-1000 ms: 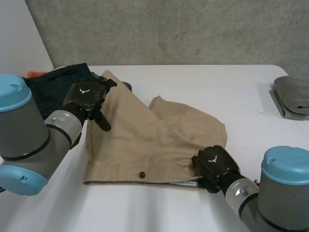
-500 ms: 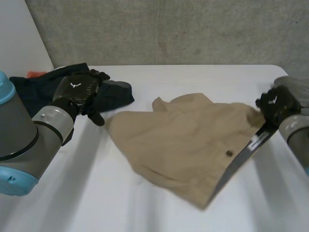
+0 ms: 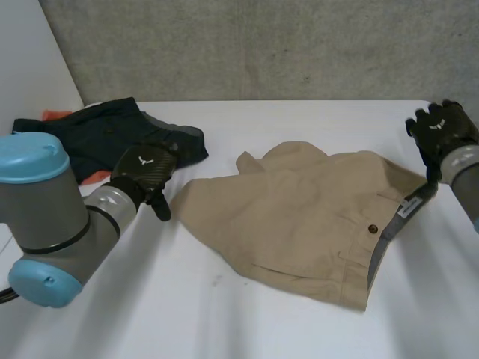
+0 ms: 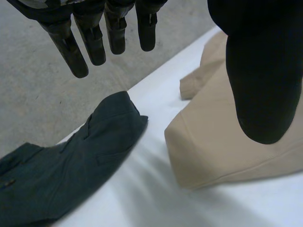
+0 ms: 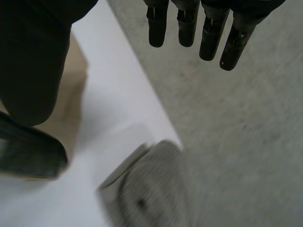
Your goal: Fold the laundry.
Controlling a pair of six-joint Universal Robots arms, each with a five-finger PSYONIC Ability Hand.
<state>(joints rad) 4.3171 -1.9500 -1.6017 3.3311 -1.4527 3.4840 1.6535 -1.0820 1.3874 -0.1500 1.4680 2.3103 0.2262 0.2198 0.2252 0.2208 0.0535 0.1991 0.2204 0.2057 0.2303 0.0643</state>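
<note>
On the table [image 3: 299, 120], shorts [image 3: 299, 217] lie centre, trousers [image 3: 112, 134] left-behind them, towel [image 5: 151, 189] right.

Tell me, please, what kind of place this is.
Probably a lab or test room, not a home: a bare concrete wall, a plain white table, with tan shorts and a dark garment laid out.

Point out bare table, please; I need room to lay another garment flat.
Widest free patch: the near table, bordered by the left arm and the shorts. A narrower bare strip runs along the far edge, between the dark garment and the right hand. Crowded: the far-left corner, with that garment and the left hand.
</note>
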